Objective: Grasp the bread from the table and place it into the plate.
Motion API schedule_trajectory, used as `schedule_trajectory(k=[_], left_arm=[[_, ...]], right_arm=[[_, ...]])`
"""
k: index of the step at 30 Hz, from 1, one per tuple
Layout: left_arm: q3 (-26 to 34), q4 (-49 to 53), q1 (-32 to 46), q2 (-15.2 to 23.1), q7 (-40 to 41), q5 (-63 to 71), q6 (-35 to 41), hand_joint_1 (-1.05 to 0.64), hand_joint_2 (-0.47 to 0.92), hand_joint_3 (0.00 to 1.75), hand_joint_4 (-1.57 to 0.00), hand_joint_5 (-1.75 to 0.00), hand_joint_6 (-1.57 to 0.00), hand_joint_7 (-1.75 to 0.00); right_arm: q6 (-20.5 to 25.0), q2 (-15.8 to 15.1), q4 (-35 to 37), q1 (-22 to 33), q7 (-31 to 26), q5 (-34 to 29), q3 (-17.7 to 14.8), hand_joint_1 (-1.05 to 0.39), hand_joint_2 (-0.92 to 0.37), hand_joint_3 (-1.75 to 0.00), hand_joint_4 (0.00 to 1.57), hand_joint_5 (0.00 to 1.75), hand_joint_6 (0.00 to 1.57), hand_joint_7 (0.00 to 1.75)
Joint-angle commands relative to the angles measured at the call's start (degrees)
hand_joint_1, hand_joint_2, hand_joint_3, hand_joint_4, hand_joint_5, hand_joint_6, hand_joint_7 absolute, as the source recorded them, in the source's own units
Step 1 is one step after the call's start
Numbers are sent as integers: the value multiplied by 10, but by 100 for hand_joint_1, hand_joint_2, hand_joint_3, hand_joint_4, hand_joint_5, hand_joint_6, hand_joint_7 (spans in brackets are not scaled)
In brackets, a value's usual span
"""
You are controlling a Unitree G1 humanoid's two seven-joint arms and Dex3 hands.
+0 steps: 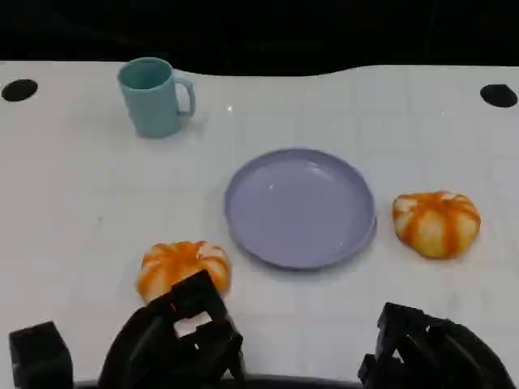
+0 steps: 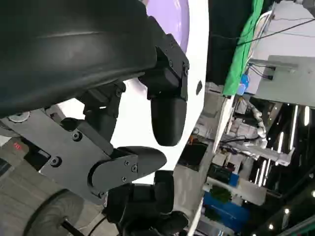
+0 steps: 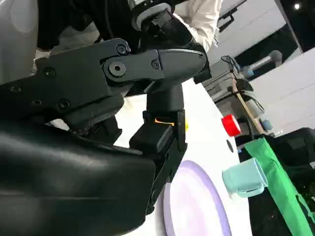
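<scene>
The left hand [image 1: 182, 340] is seen at the table's near edge, fingers loosely apart and nothing held, its fingertips just short of the left bread [image 1: 183, 268]. The right hand [image 1: 434, 352] is likewise unloaded, fingers nearly closed, well short of the right bread [image 1: 436, 223] at its 12 o'clock. From the plate [image 1: 300, 207], one bread lies at 8 o'clock, the other at 3 o'clock; a cup [image 1: 152, 96] stands at 11 o'clock. The approach step is judged to be in hand. Next, the left fingers must be lowered around the near bread and closed.
</scene>
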Motion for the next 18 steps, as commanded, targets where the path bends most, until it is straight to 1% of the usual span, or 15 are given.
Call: schedule_trajectory(k=[1, 9, 18], left_arm=[[7, 2, -2, 7, 0, 5, -2, -33, 44, 89, -72, -175, -52, -175], [7, 3, -3, 7, -2, 4, 0, -34, 44, 88, -72, -175, -53, -175], [7, 3, -1, 6, 2, 10, -10, -32, 45, 88, -72, -175, -52, -175]], right_arm=[[-3, -3, -4, 1, -4, 3, -3, -70, -92, -24, 86, 159, 78, 136], [-2, -3, -3, 0, -2, 6, -4, -69, -92, -25, 86, 160, 77, 136], [-11, -2, 5, -2, 5, 4, -3, -69, -92, -25, 85, 160, 77, 135]])
